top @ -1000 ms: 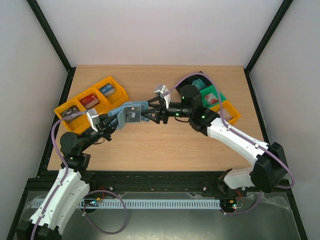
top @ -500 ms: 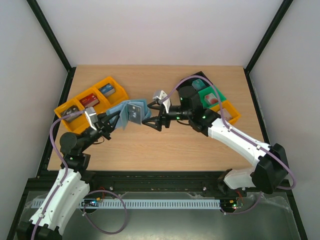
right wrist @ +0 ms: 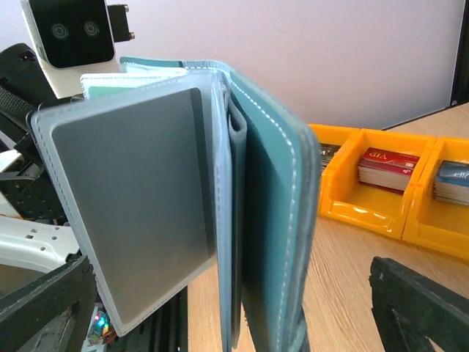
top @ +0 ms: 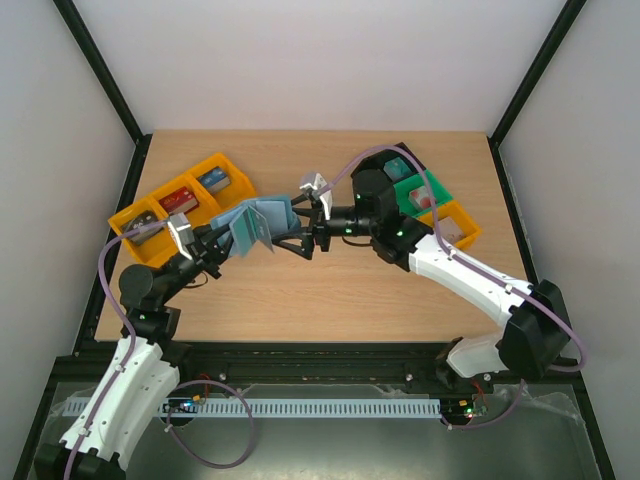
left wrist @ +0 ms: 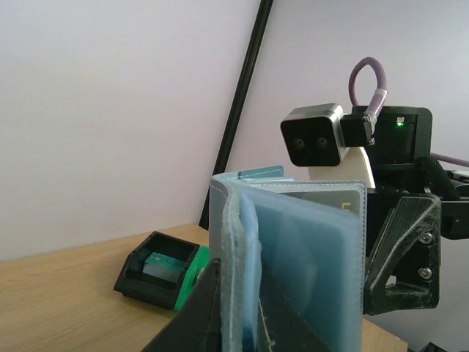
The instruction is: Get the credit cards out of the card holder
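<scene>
The card holder is teal outside with pale stitching and paler blue inside. The credit card in its front sleeve shows plain grey. Orange trays carry red, blue and grey blocks. Another tray is green. The worktop is light wood grain.

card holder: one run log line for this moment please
left gripper: shut on card holder, spread open, held in the air | right gripper: open, straddling its free edge | cards: in sleeves
</scene>
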You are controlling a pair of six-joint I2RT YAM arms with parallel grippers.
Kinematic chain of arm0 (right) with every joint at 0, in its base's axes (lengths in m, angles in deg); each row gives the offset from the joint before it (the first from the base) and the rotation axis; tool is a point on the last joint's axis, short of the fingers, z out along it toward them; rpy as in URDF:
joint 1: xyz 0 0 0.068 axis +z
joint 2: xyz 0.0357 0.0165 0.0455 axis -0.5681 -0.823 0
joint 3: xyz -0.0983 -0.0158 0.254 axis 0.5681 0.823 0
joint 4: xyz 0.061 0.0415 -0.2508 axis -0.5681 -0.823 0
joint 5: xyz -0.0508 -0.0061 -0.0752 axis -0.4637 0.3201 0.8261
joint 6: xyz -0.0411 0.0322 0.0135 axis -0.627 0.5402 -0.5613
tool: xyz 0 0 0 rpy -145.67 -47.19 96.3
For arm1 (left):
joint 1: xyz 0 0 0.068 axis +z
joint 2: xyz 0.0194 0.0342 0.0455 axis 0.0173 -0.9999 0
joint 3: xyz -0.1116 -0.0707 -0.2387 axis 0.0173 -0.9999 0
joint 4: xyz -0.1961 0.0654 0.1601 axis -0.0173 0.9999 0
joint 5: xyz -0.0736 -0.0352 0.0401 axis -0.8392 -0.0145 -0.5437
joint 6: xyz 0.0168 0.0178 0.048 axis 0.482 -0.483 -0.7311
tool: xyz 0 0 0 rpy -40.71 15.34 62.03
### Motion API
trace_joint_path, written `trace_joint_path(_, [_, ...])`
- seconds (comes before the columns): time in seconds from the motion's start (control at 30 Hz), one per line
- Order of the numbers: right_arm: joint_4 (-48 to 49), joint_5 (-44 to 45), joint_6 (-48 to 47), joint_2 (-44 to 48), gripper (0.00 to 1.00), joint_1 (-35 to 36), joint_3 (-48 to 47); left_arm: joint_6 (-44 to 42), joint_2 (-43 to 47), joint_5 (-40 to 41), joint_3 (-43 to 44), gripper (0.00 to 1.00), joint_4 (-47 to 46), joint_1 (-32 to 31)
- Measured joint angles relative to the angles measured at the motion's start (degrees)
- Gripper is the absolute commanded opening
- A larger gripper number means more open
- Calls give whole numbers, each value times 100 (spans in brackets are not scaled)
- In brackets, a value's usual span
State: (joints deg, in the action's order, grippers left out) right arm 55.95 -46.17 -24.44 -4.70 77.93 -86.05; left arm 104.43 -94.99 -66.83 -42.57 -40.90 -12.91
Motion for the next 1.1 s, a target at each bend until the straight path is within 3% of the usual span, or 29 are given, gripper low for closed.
trace_joint_path(0.73, [-186, 201, -275, 205, 98, 238, -46, 39, 28, 15, 0, 2, 2, 11])
trace_joint_path(0.97, [-697, 706, -1008, 319, 100, 232, -57, 37, 59, 15, 0, 2, 0, 28])
trace_joint_path(1.1, [-914, 994, -1322, 518, 96, 157, -66, 35, 81, 11, 0, 2, 0, 33])
